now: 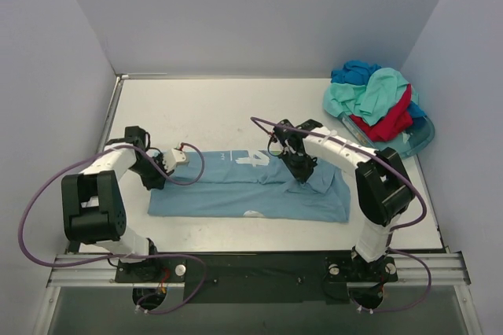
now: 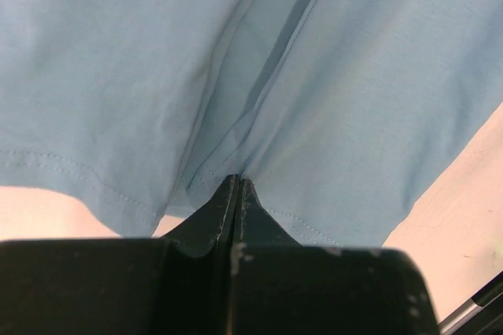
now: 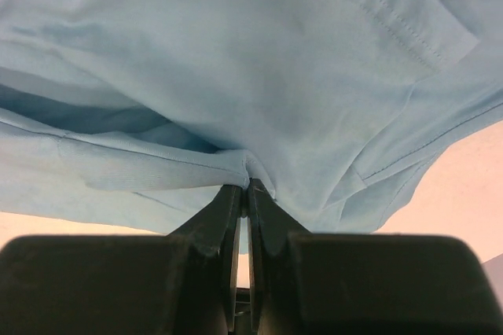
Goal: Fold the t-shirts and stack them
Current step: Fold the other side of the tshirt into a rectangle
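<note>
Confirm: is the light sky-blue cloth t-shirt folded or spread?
Partly folded: the light sky-blue cloth t-shirt lies as a long band, white print cut off at its edge.

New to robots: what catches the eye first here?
A light-blue shirt lies spread on the table, the left end effector shut on its left edge and the right end effector shut on cloth nearer its right end. In the far right corner, a heap of mint, red and blue shirts fills a teal tub.
</note>
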You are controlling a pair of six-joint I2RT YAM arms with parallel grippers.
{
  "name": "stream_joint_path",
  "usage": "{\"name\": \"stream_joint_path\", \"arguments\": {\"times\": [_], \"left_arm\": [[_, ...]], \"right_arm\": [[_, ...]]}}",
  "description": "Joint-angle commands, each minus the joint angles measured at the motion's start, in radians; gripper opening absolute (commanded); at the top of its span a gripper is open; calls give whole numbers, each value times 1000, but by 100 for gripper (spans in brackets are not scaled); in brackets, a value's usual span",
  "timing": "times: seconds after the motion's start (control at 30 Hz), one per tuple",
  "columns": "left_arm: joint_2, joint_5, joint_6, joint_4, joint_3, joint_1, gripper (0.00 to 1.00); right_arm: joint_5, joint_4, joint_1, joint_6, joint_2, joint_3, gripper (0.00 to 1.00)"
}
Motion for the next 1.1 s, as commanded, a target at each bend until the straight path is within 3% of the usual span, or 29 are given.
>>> {"name": "stream_joint_path", "arguments": {"times": [0.0, 0.3, 0.47, 0.57, 0.63, 0.8, 0.93, 1.07], "left_arm": [[-50, -26, -73, 26, 37, 19, 0], [-50, -95, -153, 135, -6, 28, 0], [-37, -54, -121, 111, -19, 7, 0], [-48, -64, -153, 137, -24, -10, 20], [-45, -79, -176, 146, -12, -7, 26], [-45, -96, -175, 151, 14, -7, 31], [-36, -104, -179, 161, 36, -8, 33], [-18, -109, -175, 157, 54, -8, 37]], "right_arm": [[-28, -14, -25, -19, -2, 61, 0], [-53, 23, -33, -16, 61, 43, 0], [-53, 31, -33, -2, 47, 40, 20], [-113, 29, -33, 7, 19, 43, 28], [-200, 32, -28, -12, -16, 37, 28], [-438, 11, 29, -80, -88, -43, 20], [-519, -14, 44, -69, -71, -101, 18], [-523, -14, 55, -56, -74, -108, 29]]}}
